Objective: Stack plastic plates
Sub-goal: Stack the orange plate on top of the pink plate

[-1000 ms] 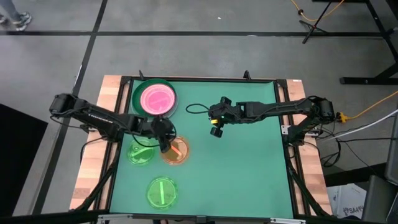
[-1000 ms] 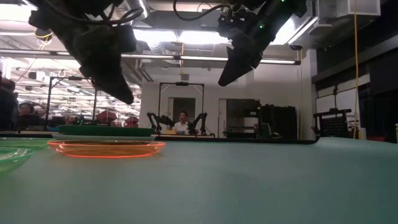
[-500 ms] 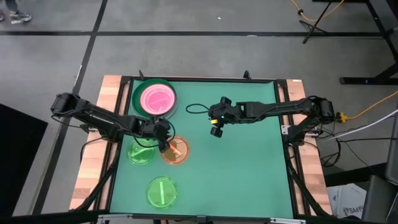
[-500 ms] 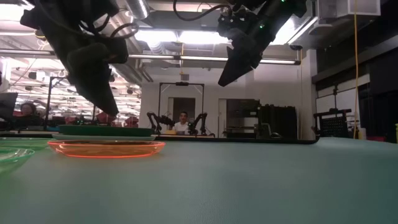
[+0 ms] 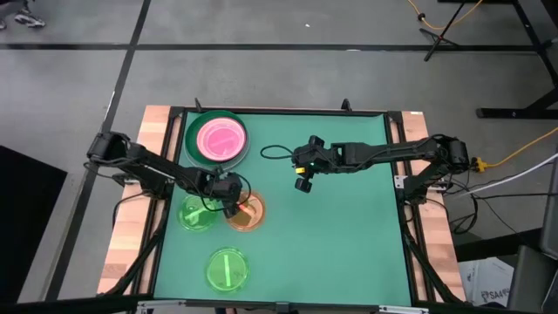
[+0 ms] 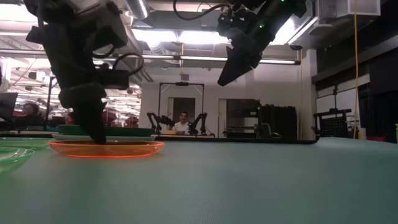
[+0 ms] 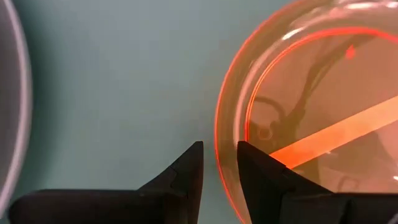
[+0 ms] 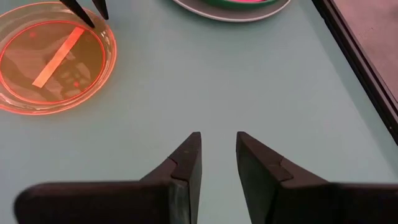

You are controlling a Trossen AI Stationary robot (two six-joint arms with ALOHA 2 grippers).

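Note:
The orange translucent plate lies flat on the green mat, also seen as the orange plate. My left gripper is low over its left rim, open. One finger stands outside the rim and the other finger inside it. A green plate lies just to the left and another green plate lies nearer the front. A pink plate rests in a dark green plate at the far left. My right gripper hangs open above the mat's middle. My left gripper straddles the orange plate's left rim, coming steeply from above with the fingers pointing down. The plate lies flat on the mat. Whether a finger touches the rim, I cannot tell.
A black cable loops near my right gripper. The mat's right half holds no objects. The table's black frame runs round the mat. People sit in the room far behind the table.
My left gripper has come down toward the orange plate's left rim and tipped to point more steeply down. Its fingers now reach the plate's level. The plates lie as before.

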